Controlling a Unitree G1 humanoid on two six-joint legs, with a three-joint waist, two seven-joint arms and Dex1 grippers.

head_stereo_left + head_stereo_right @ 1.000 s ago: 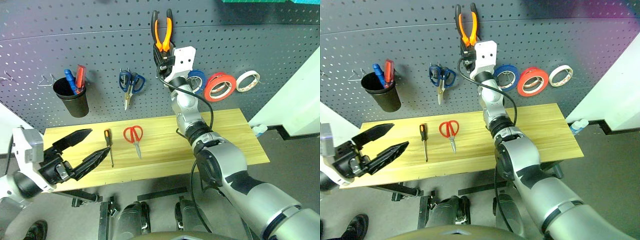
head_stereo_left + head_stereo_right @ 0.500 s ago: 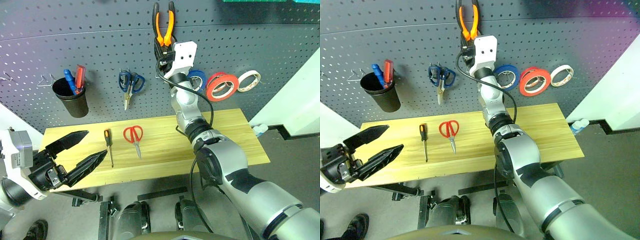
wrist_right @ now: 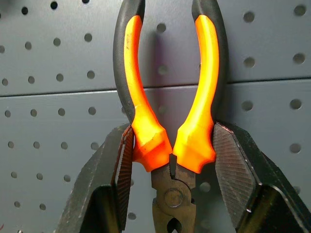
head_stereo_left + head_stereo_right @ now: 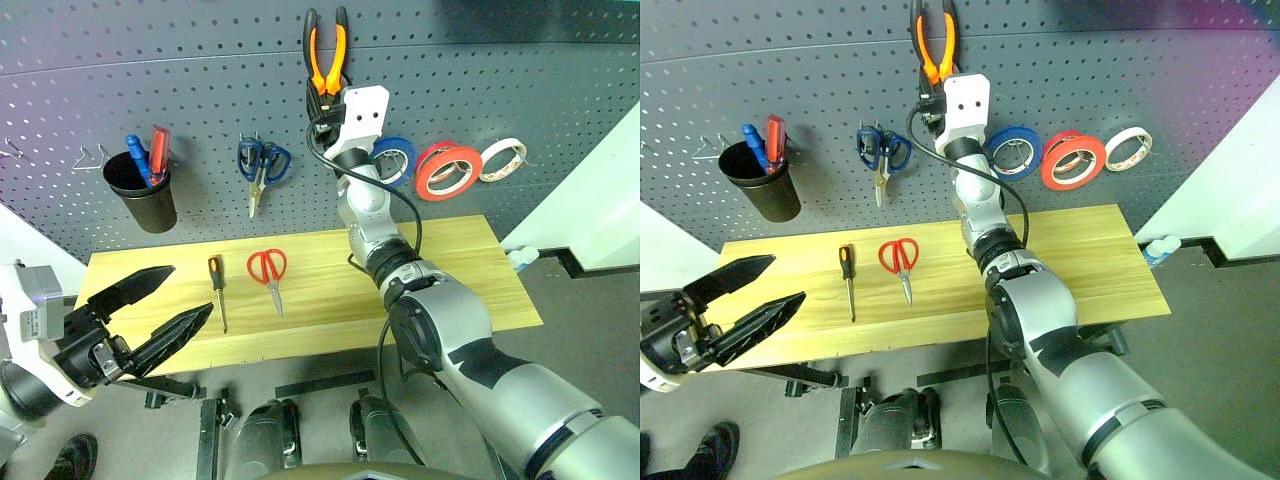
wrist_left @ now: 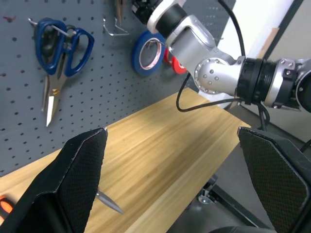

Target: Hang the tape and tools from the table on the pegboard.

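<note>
Orange-and-black pliers (image 4: 326,52) stand handles-up against the grey pegboard (image 4: 200,90) at the top centre of the left eye view, clamped near their pivot by the right gripper (image 4: 322,98). To the right on the board hang a blue roll (image 4: 394,160), the red tape (image 4: 443,171) and a pale roll (image 4: 499,160). Left of the pliers hang blue scissors (image 4: 262,170), and a black cup (image 4: 142,192) with a blue and a red tool sits at centre left. On the wooden table (image 4: 450,270) across the middle lie the screwdriver (image 4: 216,288) and, just right of it, the red scissors (image 4: 268,274). The left gripper (image 4: 160,308) hangs at lower left over the table's near edge, fingers spread wide and empty.

In the left wrist view the two black fingers (image 5: 73,179) rise far apart from the bottom corners with nothing between them. Beyond them is the table, a blade tip (image 5: 109,202) at lower left, the blue scissors at upper left, and the blue roll at top centre beside the right arm.

In the right wrist view the gripper's ridged pads (image 3: 231,172) press the pliers' orange grips from both sides just above the pivot, the handles arching up against the board.
</note>
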